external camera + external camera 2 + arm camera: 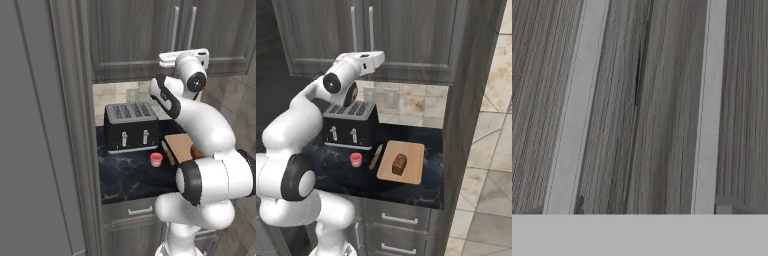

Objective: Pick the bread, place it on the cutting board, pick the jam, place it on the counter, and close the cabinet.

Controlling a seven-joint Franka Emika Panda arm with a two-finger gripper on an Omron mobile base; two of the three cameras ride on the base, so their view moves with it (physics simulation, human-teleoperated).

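Cabinet (406, 35) doors shut — toaster (350, 125) blocks counter (431, 190) rear, jam (356, 160) beside knife (375, 157)

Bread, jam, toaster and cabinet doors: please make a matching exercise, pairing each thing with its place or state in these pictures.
Things:
1. bread
2. jam
3. toaster
4. cabinet doors

Places or states:
A. closed, above the counter
B. on the counter, left of the knife
C. on the cutting board
D. at the back of the counter, behind the jam

Pairs: 1-C, 2-B, 3-D, 4-A
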